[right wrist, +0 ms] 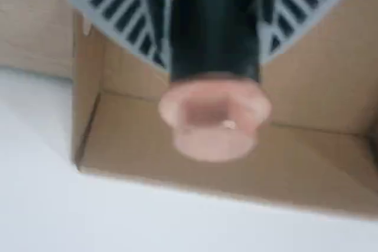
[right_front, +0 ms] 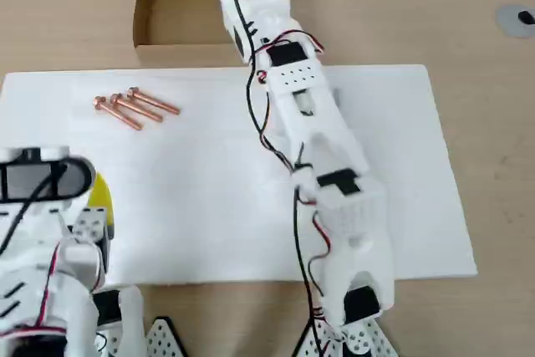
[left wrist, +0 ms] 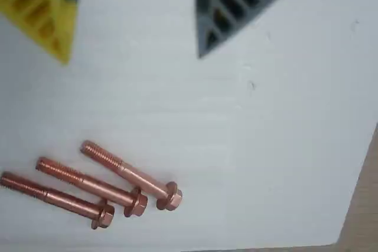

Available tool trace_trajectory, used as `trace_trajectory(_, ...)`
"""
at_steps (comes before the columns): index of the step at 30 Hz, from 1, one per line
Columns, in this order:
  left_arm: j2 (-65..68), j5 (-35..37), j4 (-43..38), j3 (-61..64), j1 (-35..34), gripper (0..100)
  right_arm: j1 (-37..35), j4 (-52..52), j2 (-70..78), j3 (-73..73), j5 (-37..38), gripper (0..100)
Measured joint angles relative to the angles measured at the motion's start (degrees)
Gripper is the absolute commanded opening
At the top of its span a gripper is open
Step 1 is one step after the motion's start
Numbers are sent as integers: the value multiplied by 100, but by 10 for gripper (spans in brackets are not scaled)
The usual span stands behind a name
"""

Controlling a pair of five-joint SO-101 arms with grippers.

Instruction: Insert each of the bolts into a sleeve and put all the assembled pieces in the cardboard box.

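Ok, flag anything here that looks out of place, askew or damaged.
Nothing stands out. The three bolts lie side by side on the white sheet, apart from the open left gripper. The right gripper grips a black sleeve with a bolt head showing at its end, by the cardboard box.

The bolt head [right wrist: 214, 123] is blurred, its shank seemingly hidden inside the black sleeve [right wrist: 214, 28], which the edge crops.

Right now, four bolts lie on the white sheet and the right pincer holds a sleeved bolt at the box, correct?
No, three bolts lie on the sheet, not four; the left wrist view shows them. The right pincer does hold a sleeved bolt at the box.
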Motion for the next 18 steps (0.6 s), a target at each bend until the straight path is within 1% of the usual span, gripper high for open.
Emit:
trace_trajectory(5,-747,-9,0,510,-9,156,26,0,932,-1002,202,9)
trace_trajectory(8,-1169,-9,0,809,-9,154,26,0,1240,-1495,527,13)
trace_trajectory(10,-1240,-9,0,958,-9,154,26,-9,1459,-1723,870,13)
trace_trajectory(14,-1248,-9,0,1055,-9,153,26,-9,1899,-1793,1468,13)
trace_trajectory(18,-1248,-9,132,1125,-9,153,26,-9,2110,-1793,1582,13)
